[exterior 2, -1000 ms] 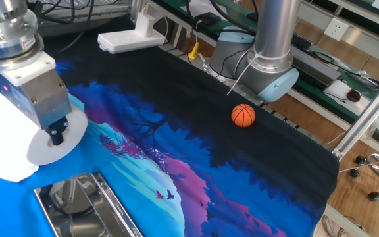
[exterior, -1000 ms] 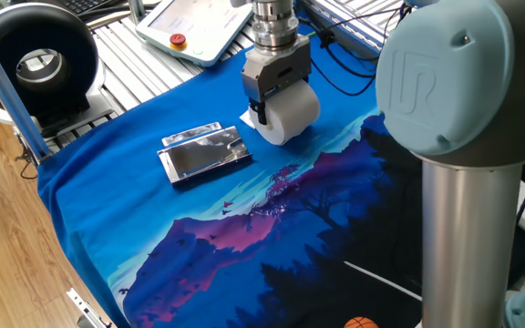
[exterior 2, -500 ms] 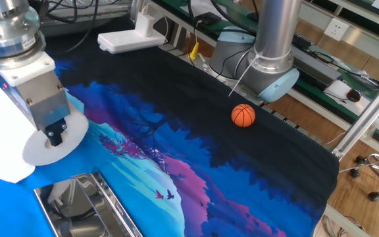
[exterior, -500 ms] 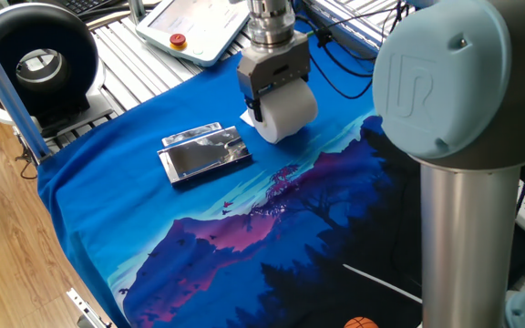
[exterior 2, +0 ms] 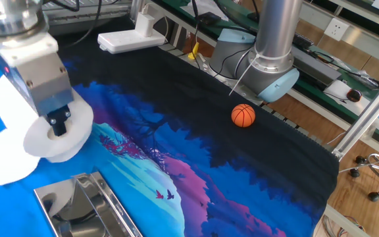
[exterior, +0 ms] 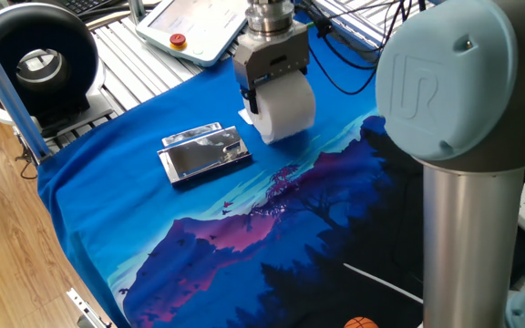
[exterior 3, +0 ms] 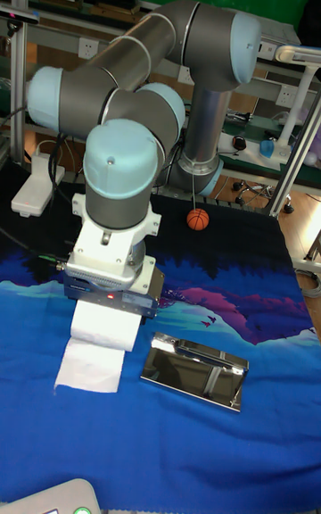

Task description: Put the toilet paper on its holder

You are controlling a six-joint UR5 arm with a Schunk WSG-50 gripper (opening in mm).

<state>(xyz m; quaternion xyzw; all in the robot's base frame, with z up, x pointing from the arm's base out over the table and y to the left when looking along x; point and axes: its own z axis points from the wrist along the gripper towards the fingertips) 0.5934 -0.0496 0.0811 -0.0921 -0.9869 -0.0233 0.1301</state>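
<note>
Your gripper (exterior: 255, 102) is clamping the roll (exterior: 285, 107) through its hollow core, holding it just above the blue cloth (exterior: 199, 237) and beside the holder (exterior: 204, 153), which is lying flat and apart from it. A loose sheet (exterior 3: 89, 362) is trailing from the roll onto the cloth. You are risking that sheet dragging or snagging on the holder's raised edge as you carry across, and the soft roll may be slipping on the fingers (exterior 2: 58, 124).

The tool (exterior: 255, 102) grips the toilet paper (exterior: 283, 111) (white) — just beside the holder (exterior: 204, 153).
</note>
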